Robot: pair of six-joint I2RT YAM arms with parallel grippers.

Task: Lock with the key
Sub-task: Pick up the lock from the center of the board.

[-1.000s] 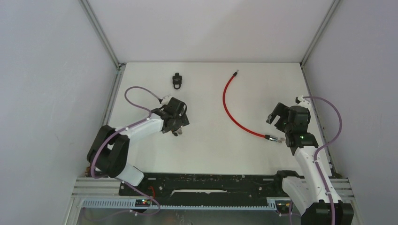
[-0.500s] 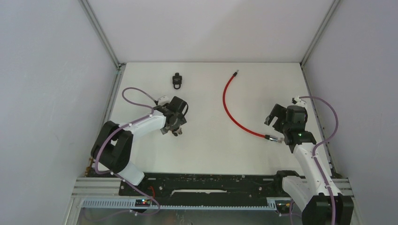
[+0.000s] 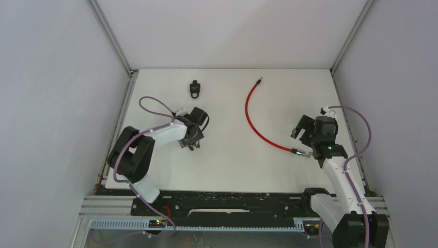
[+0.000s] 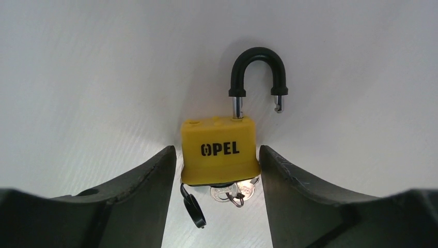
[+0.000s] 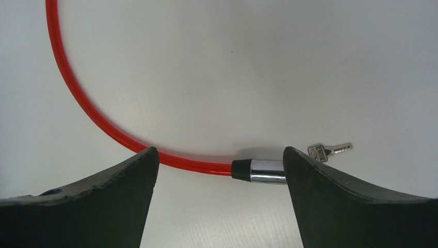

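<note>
A yellow padlock [image 4: 219,150] marked OPEL lies on the white table with its black shackle [image 4: 257,67] swung open. Its keys [image 4: 235,192] hang from the bottom, one in the keyhole. My left gripper [image 4: 217,170] is open and straddles the padlock body; the right finger touches it and the left finger stands a sliver off. In the top view the left gripper [image 3: 193,143] hides the padlock. My right gripper [image 5: 219,170] is open and empty over the metal end [image 5: 266,170] of a red cable [image 5: 93,113].
A loose key [image 5: 330,150] lies just past the cable's metal end. The red cable [image 3: 251,121] curves up the table's right half. A small black padlock [image 3: 194,88] lies at the back left. Cage posts and walls edge the table.
The left arm's elbow has swung right and forward while its gripper stayed over the padlock. The right gripper has shifted slightly left and lower over the cable end.
</note>
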